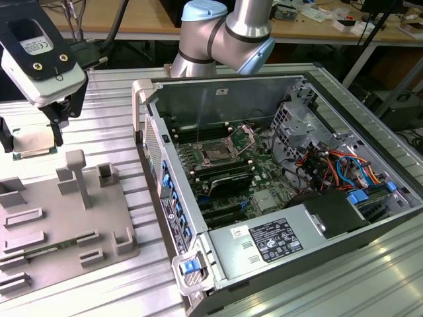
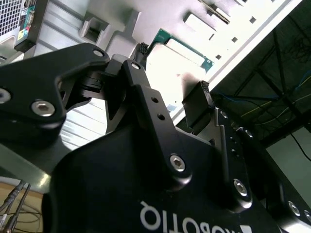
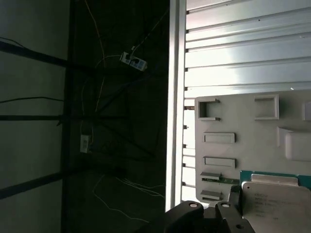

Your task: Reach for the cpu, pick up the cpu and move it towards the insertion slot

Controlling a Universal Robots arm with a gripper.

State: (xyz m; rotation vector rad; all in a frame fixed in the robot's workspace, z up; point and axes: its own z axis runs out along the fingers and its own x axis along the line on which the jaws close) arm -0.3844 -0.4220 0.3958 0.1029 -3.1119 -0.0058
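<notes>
Currently, the gripper (image 1: 32,135) is pinching the cpu (image 1: 34,142) by two opposite edges, with one finger (image 2: 198,104) pressing on each side, so the jaws are closing on the chip and are not spread free. Holding it by the rim is probably keeping the silver top plate and the underside untouched. The cpu is hanging about flat over the far edge of the grey tray (image 1: 59,218), and it is fully clear of the tray surface. The upright post (image 1: 76,175) of the tray is standing well below the chip, so free room is opening on that side. The insertion slot (image 1: 217,153) is lying well apart from the tray, toward the exterior view's right, inside the open computer case (image 1: 218,89). The case wall nearest the tray is rising between chip and slot, so I judge that any path is needing to pass above this edge. Over the slot itself the room is looking open.
</notes>
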